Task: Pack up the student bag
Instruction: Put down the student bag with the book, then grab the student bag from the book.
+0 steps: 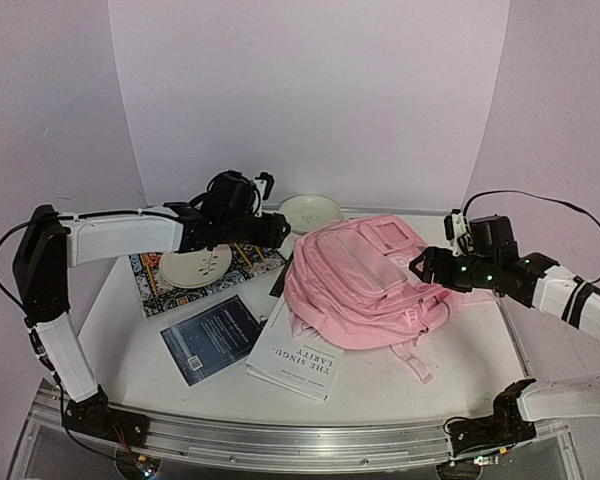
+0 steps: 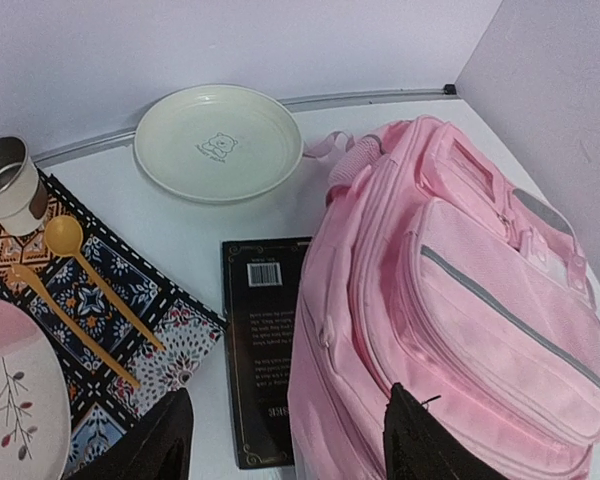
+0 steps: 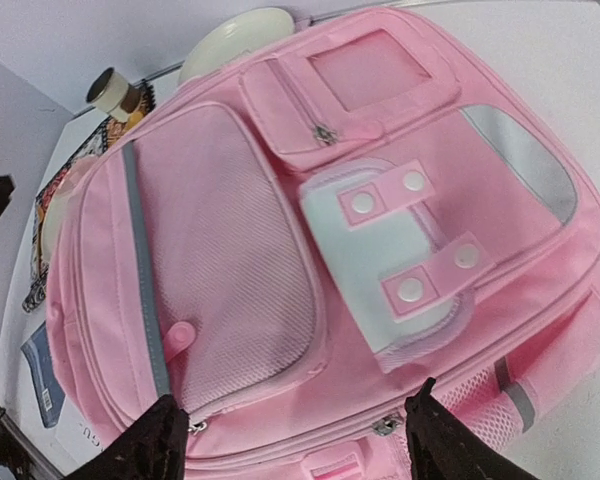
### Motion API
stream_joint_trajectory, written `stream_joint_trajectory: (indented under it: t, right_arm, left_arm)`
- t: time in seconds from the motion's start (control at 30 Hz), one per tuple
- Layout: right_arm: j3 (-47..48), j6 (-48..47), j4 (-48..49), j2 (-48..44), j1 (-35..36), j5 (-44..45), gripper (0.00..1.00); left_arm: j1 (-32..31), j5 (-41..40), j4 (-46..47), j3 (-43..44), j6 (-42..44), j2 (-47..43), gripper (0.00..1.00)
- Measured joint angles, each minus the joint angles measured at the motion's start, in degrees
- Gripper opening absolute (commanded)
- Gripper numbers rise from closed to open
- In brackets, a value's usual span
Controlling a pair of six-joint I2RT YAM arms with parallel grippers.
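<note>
The pink student bag (image 1: 365, 280) lies flat in the middle of the table, front pockets up, zips closed. It fills the right wrist view (image 3: 310, 250) and the right half of the left wrist view (image 2: 460, 300). My left gripper (image 1: 280, 230) is open and empty, hovering at the bag's upper left edge, over a black book (image 2: 260, 350) tucked under the bag. My right gripper (image 1: 420, 266) is open and empty, just above the bag's right side near its zip pulls (image 3: 385, 427).
A white book (image 1: 300, 355) and a blue book (image 1: 212, 338) lie in front of the bag. A cream plate (image 1: 311, 212) sits behind it. A patterned mat (image 1: 248, 262) at left holds a plate (image 1: 194, 266), yellow spoons (image 2: 80, 275) and a metal cup (image 2: 8, 185).
</note>
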Motion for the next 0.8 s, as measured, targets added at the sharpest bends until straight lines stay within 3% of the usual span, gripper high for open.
stream_joint_trajectory:
  t: [0.3,0.4,0.5,0.8]
  right_arm:
    - [-4.7,1.8,1.7,0.0,-2.3,0.8,0.91]
    - [-5.5,2.2,2.9,0.4,-2.3,0.7,0.94]
    - [-6.2,2.7,4.3,0.7,-2.3,0.8,0.94]
    - [-9.5,5.0,8.9,2.7,-2.3,0.8,0.95]
  left_arm:
    - [-4.7,7.4,0.2,-7.7,-11.8,-2.2,0.74]
    - [-6.1,9.5,1.5,-7.7,-13.6,-0.8,0.71]
    - [-6.6,10.6,2.2,-7.7,-14.7,0.4,0.59]
    - [-6.5,9.7,3.3,-7.7,-13.6,1.9,0.1]
